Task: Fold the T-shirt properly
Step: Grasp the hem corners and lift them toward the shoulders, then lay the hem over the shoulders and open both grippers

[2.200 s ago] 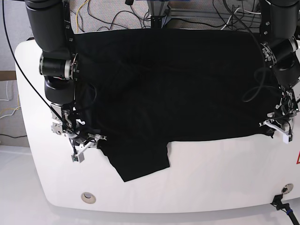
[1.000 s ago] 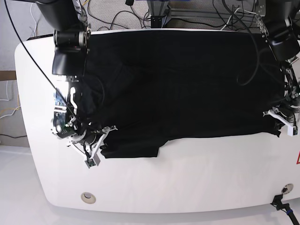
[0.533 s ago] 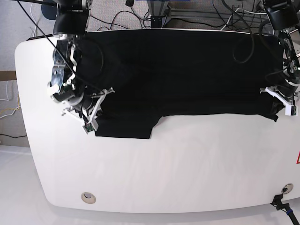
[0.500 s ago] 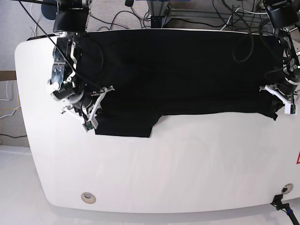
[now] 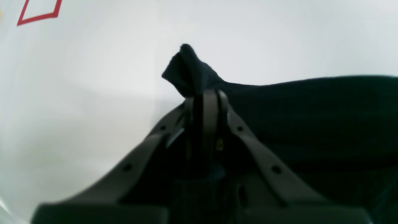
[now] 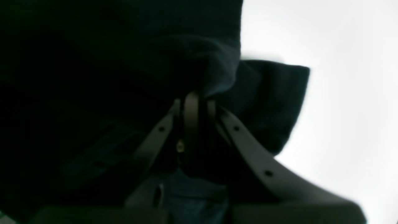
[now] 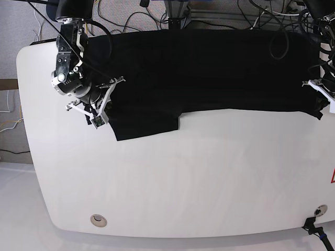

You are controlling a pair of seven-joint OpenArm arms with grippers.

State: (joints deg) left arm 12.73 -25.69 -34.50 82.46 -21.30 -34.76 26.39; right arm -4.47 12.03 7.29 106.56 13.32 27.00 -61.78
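The black T-shirt (image 7: pixel 209 68) lies spread over the far half of the white table (image 7: pixel 183 183), plain side up, with one sleeve (image 7: pixel 146 124) sticking out toward the near side. At its left edge my right gripper (image 7: pixel 108 102) is shut on a bunched fold of the cloth (image 6: pixel 217 71), fingertips together (image 6: pixel 192 99). At the right edge my left gripper (image 7: pixel 322 97) is shut on the shirt's corner, and a small tuft of cloth (image 5: pixel 186 70) pokes out past the closed fingertips (image 5: pixel 205 96).
Bare white tabletop fills the near half. A round fitting (image 7: pixel 98 220) sits near the front left edge and a red marking (image 7: pixel 333 178) at the right edge. Cables (image 7: pixel 131 15) lie behind the table's far edge.
Both grippers have moved toward the far side of the table, dragging the shirt's near edge with them. The sleeve has shifted slightly right.
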